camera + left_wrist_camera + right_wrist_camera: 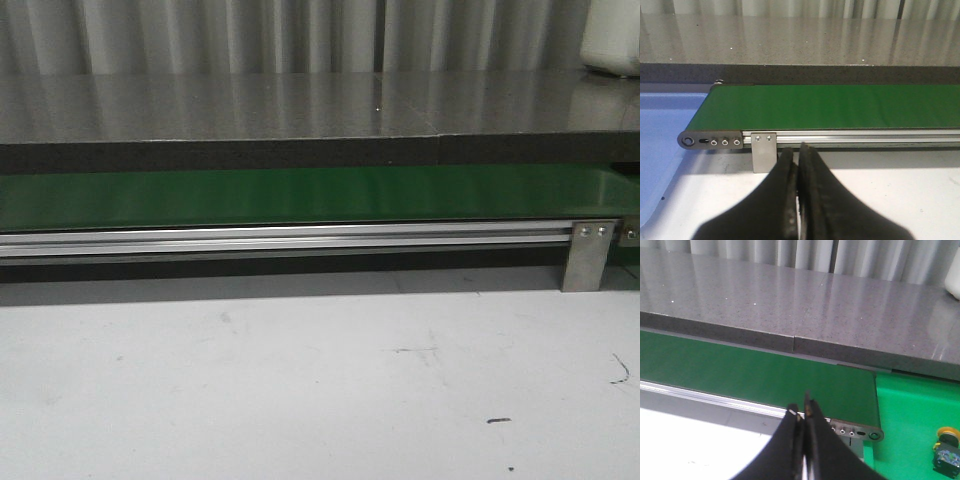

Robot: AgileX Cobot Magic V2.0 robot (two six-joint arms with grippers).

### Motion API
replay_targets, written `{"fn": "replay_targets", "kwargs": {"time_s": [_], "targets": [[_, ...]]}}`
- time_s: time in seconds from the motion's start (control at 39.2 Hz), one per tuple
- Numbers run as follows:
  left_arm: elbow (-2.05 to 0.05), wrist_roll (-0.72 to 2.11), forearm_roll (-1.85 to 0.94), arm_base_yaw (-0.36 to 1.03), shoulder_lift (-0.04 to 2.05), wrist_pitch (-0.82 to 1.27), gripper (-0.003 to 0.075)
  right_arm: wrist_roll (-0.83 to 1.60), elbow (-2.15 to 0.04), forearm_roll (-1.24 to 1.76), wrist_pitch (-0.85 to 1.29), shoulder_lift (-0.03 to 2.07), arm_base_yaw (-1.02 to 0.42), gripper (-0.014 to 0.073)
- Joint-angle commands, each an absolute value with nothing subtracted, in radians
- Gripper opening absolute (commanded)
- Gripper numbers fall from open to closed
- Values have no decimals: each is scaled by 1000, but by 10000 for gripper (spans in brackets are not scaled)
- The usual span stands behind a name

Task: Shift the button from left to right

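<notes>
Green conveyor belt (300, 195) runs bare past both arms, left gripper (798, 160) and right gripper (802, 412) each pinched closed on nothing, the button (946, 449) lying on the green tray (910, 410) off the belt's right end; apparently no pickup begun, next move needs opened fingers.

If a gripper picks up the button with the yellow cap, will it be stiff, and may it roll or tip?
The button looks rigid: a boxy dark body under a round yellow cap, so it probably will not bend. The cap is curved and may slip between pads; the flatter body sides seem the safer grasp. It lies on the green surface, apparently tilted, so a push might tip it rather than roll it far.
</notes>
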State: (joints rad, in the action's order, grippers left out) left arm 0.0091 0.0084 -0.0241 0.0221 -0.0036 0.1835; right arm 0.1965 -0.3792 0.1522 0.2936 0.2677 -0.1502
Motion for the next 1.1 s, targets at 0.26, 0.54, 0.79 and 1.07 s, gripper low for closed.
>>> {"fn": "replay_targets", "kwargs": {"time_s": [0.26,0.54,0.79,1.07], "targets": [[37,0,-33,20,-24,97,-21,205,-404,159,220,277,-149,-68],[37,0,-33,20,-24,97,-21,206,-373,153,176,271,-147,-68],[37,0,-33,20,-24,97,-21,162,-164,143,102,111,-125,-68],[37,0,-33,20,-24,97,-21,70,18,139,129,-26,-56,-68]]}}
